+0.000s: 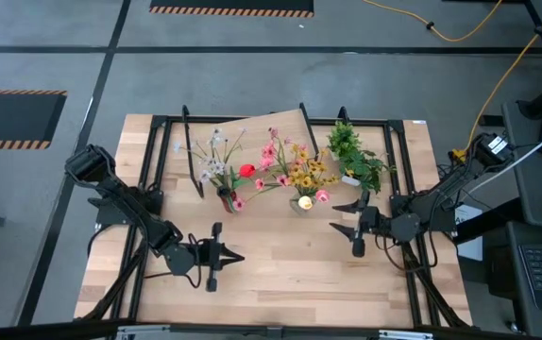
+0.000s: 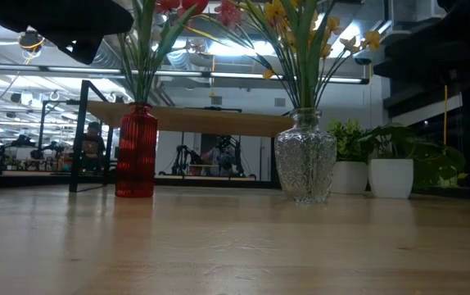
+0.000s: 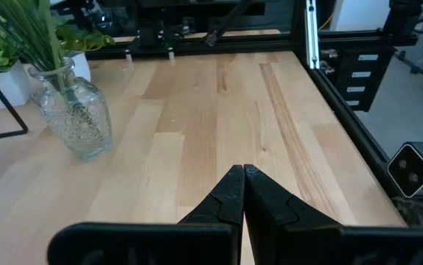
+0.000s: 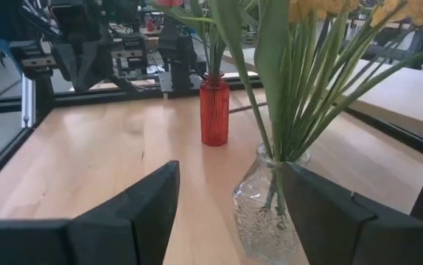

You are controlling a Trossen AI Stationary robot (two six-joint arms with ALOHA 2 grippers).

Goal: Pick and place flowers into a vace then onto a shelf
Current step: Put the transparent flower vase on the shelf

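Two vases stand mid-desk, both already filled: the red vase (image 1: 226, 198) on the left, the clear glass vase (image 1: 302, 201) on the right, flowers (image 1: 295, 170) spreading above each. The shelf (image 1: 252, 132) sits just behind them at the far side, a potted plant (image 1: 356, 156) to its right.

My right pincer (image 1: 348, 227) is partly open, empty, well above the desk (image 1: 280, 274) just right of the glass vase, which the right wrist view frames between my fingers (image 4: 134, 213). My left pincer (image 1: 222, 257) is closed, fingertips touching, holding nothing, near the front edge.

Risks as I judge them:
- Glass is smooth; a high grip could slip or tip the top-heavy vase.
- Leaves hang close to my fingers; catching stems would drag flowers out.
- The lift to the shelf passes its black legs; blooms may snag the board's edge.
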